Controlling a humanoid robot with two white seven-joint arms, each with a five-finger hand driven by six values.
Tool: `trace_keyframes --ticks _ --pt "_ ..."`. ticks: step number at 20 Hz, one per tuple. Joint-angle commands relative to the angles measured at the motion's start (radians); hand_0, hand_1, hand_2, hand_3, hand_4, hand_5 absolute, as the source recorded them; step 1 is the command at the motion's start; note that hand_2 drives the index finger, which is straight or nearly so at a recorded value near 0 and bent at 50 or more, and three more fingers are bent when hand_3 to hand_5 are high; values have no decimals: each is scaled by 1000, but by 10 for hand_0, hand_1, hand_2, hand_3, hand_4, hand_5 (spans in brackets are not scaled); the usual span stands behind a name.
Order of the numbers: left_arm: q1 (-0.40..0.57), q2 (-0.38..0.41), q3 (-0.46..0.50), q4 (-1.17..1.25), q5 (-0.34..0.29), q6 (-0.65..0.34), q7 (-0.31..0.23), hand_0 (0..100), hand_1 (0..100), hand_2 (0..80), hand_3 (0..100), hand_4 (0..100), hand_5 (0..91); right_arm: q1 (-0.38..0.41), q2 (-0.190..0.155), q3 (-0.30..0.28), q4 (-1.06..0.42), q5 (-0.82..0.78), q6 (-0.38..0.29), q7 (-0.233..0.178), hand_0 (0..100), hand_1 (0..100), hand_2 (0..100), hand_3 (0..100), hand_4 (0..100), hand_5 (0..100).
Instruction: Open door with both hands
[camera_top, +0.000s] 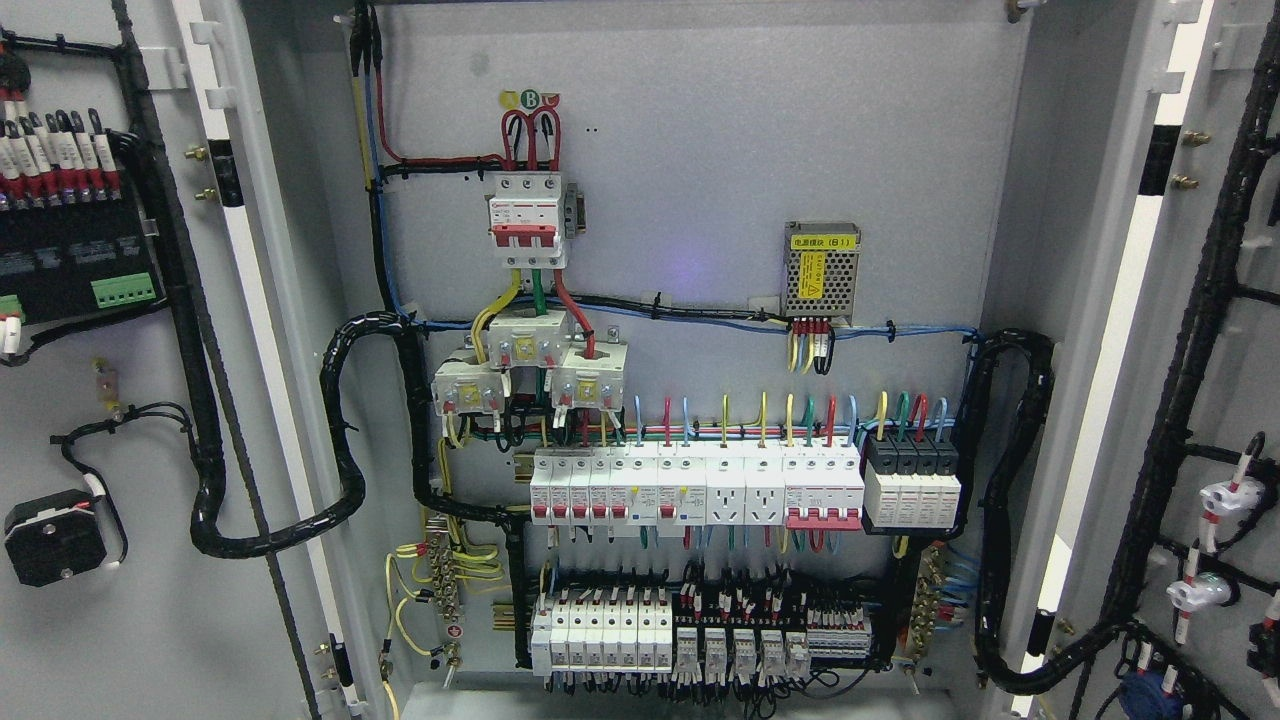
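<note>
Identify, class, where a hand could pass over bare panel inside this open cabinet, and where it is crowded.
Bare back panel lies above the power supply, right of the main breaker. The breaker row and terminal row below are crowded. No robot hands show.

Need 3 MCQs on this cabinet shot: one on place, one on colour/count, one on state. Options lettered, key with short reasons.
1. Where is the metal mesh power supply module?
A. Back panel, upper right
B. On the left door
C. Cabinet floor

2. What colour are the sockets in the main breaker row?
A. White
B. Green
C. Orange

3. What state are the cabinet doors in?
A. Both shut
B. Only the left open
C. Both swung open

Answers:
1. A: it sits on the back panel, above and to the right of the breaker row.
2. A: the two sockets have white faces.
3. C: the inner faces of the left door and the right door both show, with wiring exposed; no hand is in view.
</note>
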Motion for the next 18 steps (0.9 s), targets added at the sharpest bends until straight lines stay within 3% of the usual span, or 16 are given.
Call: trace_keyframes --ticks 1,6,11,18 --pt "103 -79 -112 59 -66 11 3 0 0 0 0 0 0 11 54 208 240 26 -8 0 383 0 0 0 0 0" --pt "207 -33 -106 142 -54 13 3 0 0 0 0 0 0 69 67 205 372 26 -14 1 383 0 0 0 0 0" --pt "280 -19 -68 286 -54 11 1 0 0 0 0 0 0 126 75 225 531 26 -63 3 383 0 0 0 0 0" --pt "297 -15 -23 611 -57 11 0 0 0 0 0 0 0 144 100 243 790 26 -63 6 383 0 0 0 0 0"
